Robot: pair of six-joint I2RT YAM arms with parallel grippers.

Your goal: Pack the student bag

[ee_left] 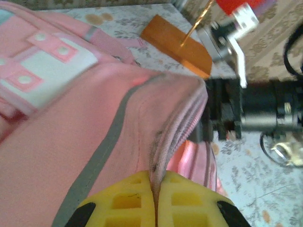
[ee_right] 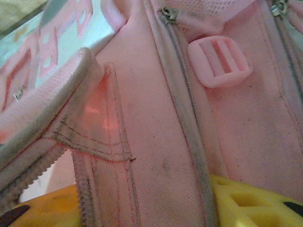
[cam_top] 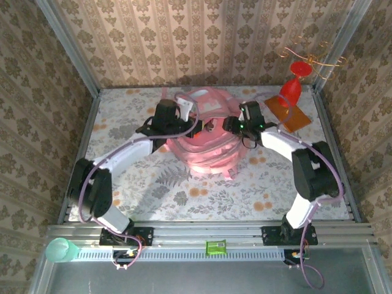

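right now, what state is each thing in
student bag: zip parted along the pinched edge
left gripper: jaws shut on the bag's zip edge
right gripper: jaws either side of a bag panel, grip unclear
red goblet: hanging upside down from the gold rack

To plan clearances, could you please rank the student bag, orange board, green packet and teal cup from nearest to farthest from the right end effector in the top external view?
1. student bag, centre, against the right end effector.
2. orange board, back right.
3. green packet, near rail.
4. teal cup, near-left corner.
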